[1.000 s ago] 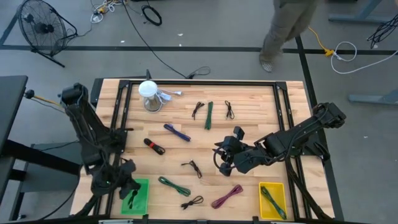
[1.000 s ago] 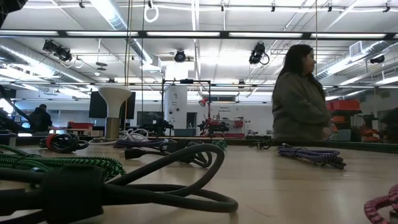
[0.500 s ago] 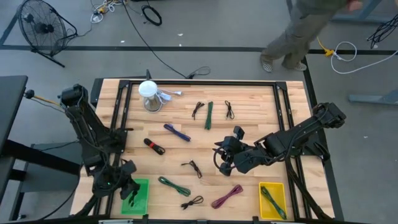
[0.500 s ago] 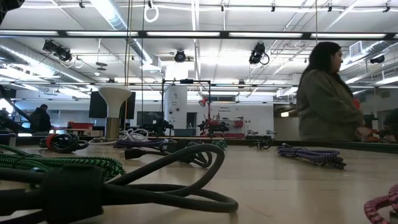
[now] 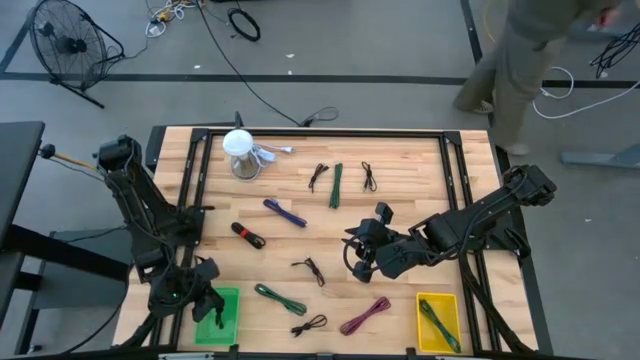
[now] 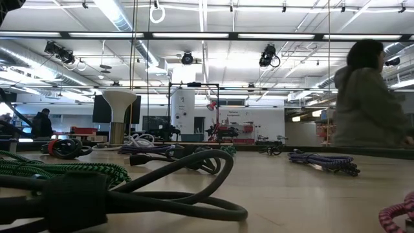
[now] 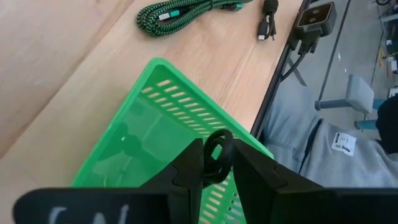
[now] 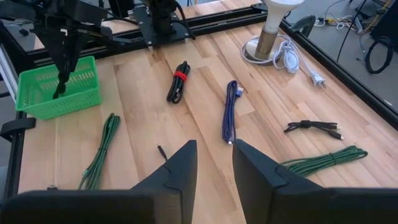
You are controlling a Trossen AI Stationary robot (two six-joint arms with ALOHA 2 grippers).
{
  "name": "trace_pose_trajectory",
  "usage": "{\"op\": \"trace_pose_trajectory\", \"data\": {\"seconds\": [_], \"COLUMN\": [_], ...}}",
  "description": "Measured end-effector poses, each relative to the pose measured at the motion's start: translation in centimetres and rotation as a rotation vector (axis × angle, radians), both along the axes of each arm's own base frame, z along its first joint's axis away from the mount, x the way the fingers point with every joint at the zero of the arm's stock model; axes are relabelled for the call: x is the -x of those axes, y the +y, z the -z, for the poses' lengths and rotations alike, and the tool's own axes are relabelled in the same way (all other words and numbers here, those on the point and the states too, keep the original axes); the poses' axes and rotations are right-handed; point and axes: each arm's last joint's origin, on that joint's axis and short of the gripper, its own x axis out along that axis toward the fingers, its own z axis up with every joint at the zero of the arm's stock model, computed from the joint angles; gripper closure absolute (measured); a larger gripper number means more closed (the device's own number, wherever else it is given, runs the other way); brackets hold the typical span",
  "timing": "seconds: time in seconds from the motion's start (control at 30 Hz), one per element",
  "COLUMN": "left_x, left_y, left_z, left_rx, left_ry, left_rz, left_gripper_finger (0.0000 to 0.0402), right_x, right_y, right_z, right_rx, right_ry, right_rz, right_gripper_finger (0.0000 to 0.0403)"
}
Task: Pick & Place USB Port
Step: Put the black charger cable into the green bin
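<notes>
- You're working on a wooden table with cables spread out across it so each can be picked singly; two baskets are sitting along the lower edge of the high view as drop spots.
- Your left gripper is hanging over the green basket at lower left, likely because that's where this cable goes.
- In the left wrist view a black cable is sitting between the fingers, above the basket's mesh floor; I can't tell if you're gripping it or letting go.
- Your right gripper is waiting over the table's lower middle, fingers parted and holding nothing, a gap visible in the right wrist view.
- The yellow basket at lower right is already holding a green cable.
- The task's thing is looking like a thin, dark, looped cord; its plug end isn't showing.
</notes>
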Motion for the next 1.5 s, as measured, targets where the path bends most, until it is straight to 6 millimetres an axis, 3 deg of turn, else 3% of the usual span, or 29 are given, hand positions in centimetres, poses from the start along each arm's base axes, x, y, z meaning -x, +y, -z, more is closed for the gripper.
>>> {"op": "trace_pose_trajectory", "data": {"seconds": [0.77,1.0,1.23,1.5], "left_x": [-0.2,-1.0,-2.4,-4.5], "left_y": [0.1,2.5,6.0,8.5], "left_z": [-0.6,-0.8,0.2,0.3], "left_rx": [-0.06,-0.363,-0.771,-1.066], "left_ry": [-0.107,-0.159,-0.04,-0.006], "left_rz": [0.058,0.149,0.34,0.531], "left_gripper_finger": [0.0312,0.0326,0.033,0.027], "right_x": [0.0,0.0,0.0,0.0], "right_y": [-0.1,-0.1,-0.1,-0.1], "right_z": [0.0,0.0,-0.1,-0.1], "right_rx": [0.012,0.019,0.041,0.041], "right_ry": [-0.008,-0.01,-0.009,-0.013], "right_rz": [0.018,0.023,0.021,0.019], "right_gripper_finger": [0.0301,0.0301,0.0301,0.0301]}}
